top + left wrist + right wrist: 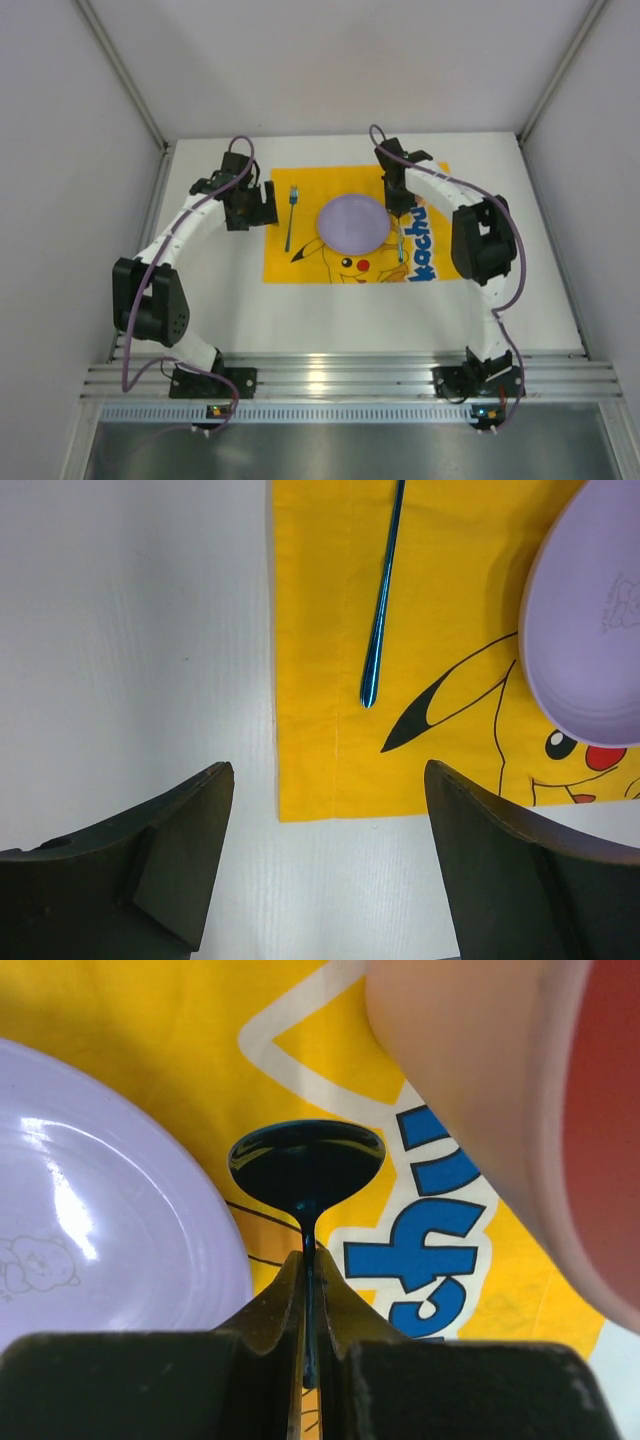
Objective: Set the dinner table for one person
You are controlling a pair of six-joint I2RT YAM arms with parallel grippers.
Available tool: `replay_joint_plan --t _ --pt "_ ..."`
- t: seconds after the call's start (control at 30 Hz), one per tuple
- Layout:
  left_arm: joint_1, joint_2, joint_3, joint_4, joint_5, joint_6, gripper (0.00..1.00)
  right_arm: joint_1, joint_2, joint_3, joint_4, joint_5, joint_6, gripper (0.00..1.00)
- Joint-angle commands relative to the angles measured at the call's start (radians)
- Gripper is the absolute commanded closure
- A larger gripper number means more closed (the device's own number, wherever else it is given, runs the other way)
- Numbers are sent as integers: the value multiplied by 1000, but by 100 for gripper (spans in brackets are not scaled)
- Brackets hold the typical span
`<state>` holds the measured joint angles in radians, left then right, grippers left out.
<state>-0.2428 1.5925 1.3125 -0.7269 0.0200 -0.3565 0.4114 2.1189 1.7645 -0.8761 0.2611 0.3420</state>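
The white dinner table (220,300) carries a yellow Pikachu mat (300,265) with a lilac plate (352,222) at its middle. Left of the plate, a blue fork (291,215) lies on the mat; its handle (380,610) shows in the left wrist view. My right gripper (310,1280) is shut on the thin stem of a dark blue spoon (306,1160), just right of the plate (100,1220) and over the mat's blue lettering. In the top view the spoon (400,242) runs along the plate's right side. My left gripper (325,850) stands open over the mat's left edge, holding nothing.
A peach-coloured round object with a red face (520,1110) fills the upper right of the right wrist view, close to the spoon. Aluminium rails (340,378) run along the near table edge. Grey walls (60,200) enclose the table on the left, back and right.
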Motion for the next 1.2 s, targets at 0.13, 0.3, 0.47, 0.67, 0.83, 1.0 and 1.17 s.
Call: replay_joint_plan --t 0.13,0.3,0.47,0.67,0.83,1.0,1.17 --pt "-6 -37 1 -17 -12 -10 18 -17 62 110 -15 1 3 100" --pt "-7 -40 -1 -22 -11 -10 18 -36 82 144 -21 9 9 100" --pt "-9 -40 -7 -20 -11 -15 18 -48 108 188 -30 4 12 100" --pt "-10 -42 -6 -16 -11 -9 18 -52 119 213 -37 -14 9 100" --pt "-12 -39 -4 -12 -8 -9 18 -49 99 190 -37 -31 9 94" --pt "-12 -40 -10 -8 -8 -9 18 -37 72 147 -12 -30 9 52" --pt "-12 -46 -19 -3 -3 -6 18 -23 47 164 -14 -22 12 46"
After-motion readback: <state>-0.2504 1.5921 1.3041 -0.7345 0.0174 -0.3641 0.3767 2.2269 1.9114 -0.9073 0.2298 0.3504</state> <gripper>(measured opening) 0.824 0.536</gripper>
